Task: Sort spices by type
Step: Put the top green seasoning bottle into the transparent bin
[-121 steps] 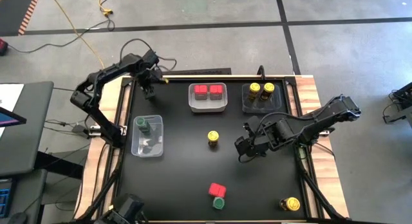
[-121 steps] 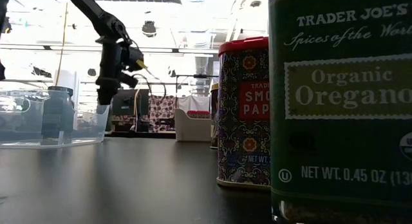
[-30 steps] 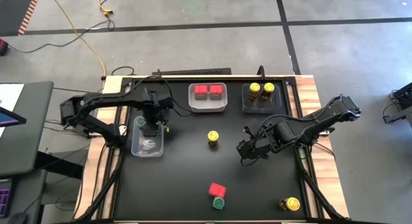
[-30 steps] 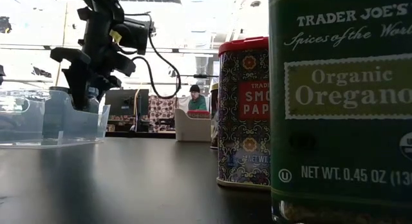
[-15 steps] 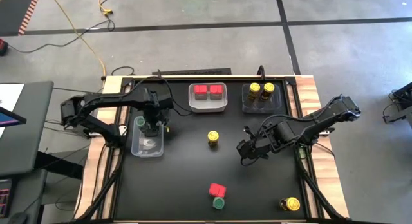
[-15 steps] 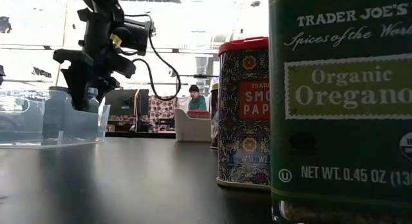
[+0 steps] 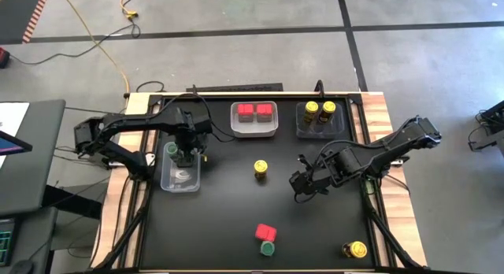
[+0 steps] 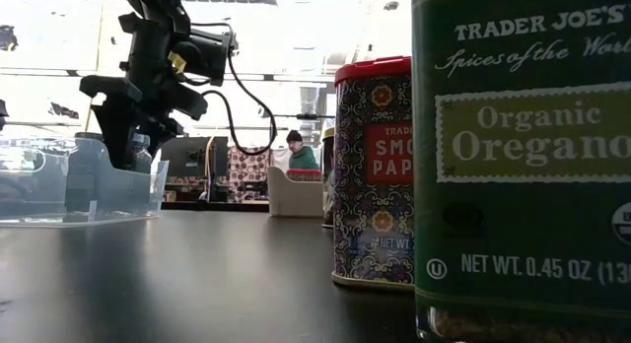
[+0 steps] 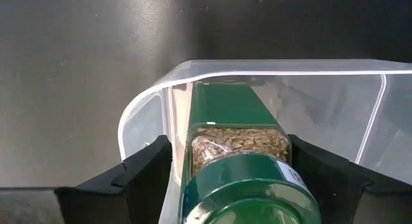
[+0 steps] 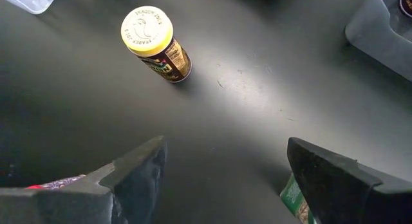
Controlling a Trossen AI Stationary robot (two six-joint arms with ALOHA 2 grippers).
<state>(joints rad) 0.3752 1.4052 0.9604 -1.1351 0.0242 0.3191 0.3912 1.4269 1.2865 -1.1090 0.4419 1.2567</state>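
Nearest the low camera: green-lidded oregano jar (image 8: 523,166), label filling the view's right; just behind it a red-topped paprika box (image 8: 373,171); the high view shows these two touching near the table's front edge (image 7: 267,231), and alone shows a yellow-lidded jar at the front right corner (image 7: 355,249), unseen from table height.

Mid-table: lone yellow-lidded jar (image 7: 261,168), upright; the right wrist view gives its lid face and dark body (image 10: 154,42); right gripper (image 7: 301,185) well apart to its right, fingers (image 10: 132,176) spread wide, nothing between them.

Left side: clear tray (image 7: 179,178); left gripper (image 7: 184,154) over its far end; the left wrist view shows its fingers (image 9: 138,179) parted either side of a green-lidded jar (image 9: 241,156) standing inside the tray wall, gaps visible on both sides; the high view shows the same green lid (image 7: 171,149) just beside the gripper.

Far edge: tray with two red boxes (image 7: 254,111); tray with two yellow-lidded jars (image 7: 320,110).

Beyond the table, low view only: a person (image 8: 296,152), small.
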